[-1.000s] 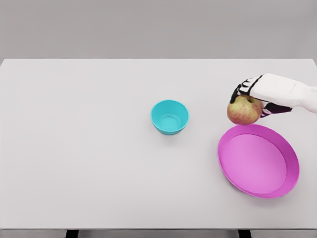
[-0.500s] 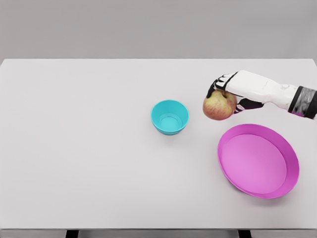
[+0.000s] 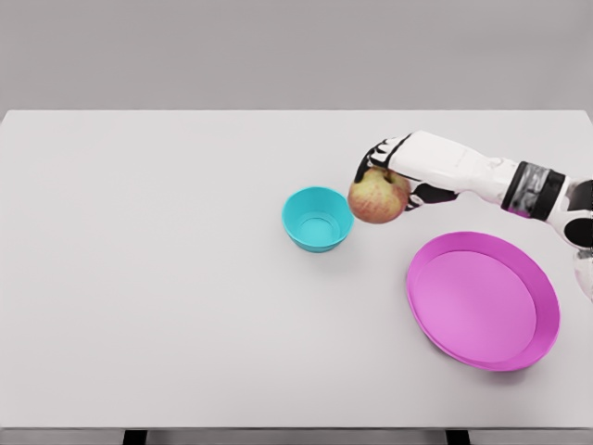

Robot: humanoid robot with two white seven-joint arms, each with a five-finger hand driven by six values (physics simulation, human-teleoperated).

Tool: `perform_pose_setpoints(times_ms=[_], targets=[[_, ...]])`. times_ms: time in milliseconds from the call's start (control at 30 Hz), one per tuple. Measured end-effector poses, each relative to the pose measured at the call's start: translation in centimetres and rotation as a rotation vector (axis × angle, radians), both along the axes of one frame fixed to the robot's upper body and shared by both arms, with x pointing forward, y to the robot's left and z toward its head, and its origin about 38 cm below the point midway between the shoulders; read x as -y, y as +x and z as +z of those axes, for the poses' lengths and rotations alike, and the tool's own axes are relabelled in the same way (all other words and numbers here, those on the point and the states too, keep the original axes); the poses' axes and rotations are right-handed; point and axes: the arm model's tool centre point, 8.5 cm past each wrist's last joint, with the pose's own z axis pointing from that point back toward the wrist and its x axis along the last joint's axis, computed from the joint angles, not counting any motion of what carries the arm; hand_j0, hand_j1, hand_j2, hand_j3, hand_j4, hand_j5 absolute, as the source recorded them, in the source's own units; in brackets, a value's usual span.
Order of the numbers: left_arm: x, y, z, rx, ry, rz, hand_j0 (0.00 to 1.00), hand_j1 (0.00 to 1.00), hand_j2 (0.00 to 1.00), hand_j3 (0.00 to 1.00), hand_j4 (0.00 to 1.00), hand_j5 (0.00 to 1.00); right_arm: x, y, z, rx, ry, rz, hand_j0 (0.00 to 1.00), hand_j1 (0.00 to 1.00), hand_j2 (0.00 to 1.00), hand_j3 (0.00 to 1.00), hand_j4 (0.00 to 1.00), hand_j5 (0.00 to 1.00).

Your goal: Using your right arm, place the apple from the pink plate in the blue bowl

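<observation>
Right hand [image 3: 400, 167] fingers wrapped round apple [image 3: 378, 196], just beside blue bowl [image 3: 317, 219]; pink plate [image 3: 483, 299] nearby.

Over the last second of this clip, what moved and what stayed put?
The right hand, gripping the apple throughout, carried it leftward from above the far edge of the pink plate to just right of the blue bowl; more of the forearm now shows. Nothing was released. The bowl and the plate stayed in place, the plate still empty.
</observation>
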Motion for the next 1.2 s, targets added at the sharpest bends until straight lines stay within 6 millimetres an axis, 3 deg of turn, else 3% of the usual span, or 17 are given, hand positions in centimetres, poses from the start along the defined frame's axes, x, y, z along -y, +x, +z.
perform_pose_setpoints(times_ms=[267,367,1200], targets=[[0.0,0.0,0.0,0.0,0.0,0.0,1.0,1.0,1.0,1.0,1.0,1.0,-2.8,0.9,0.3,0.015,0.0,0.043,0.5,0.5,0.5,0.5,0.5,0.5],[0.0,0.0,0.0,0.0,0.0,0.0,1.0,1.0,1.0,1.0,1.0,1.0,-3.6,1.1,-0.5,-0.006,0.004,0.051,0.5,0.5,0.5,0.5,0.5,0.5],[0.0,0.0,0.0,0.0,0.0,0.0,1.0,1.0,1.0,1.0,1.0,1.0,-7.0,2.1,-1.8,-0.038,0.0,0.091,0.49,0.49,0.49,0.49,0.49,0.49]])
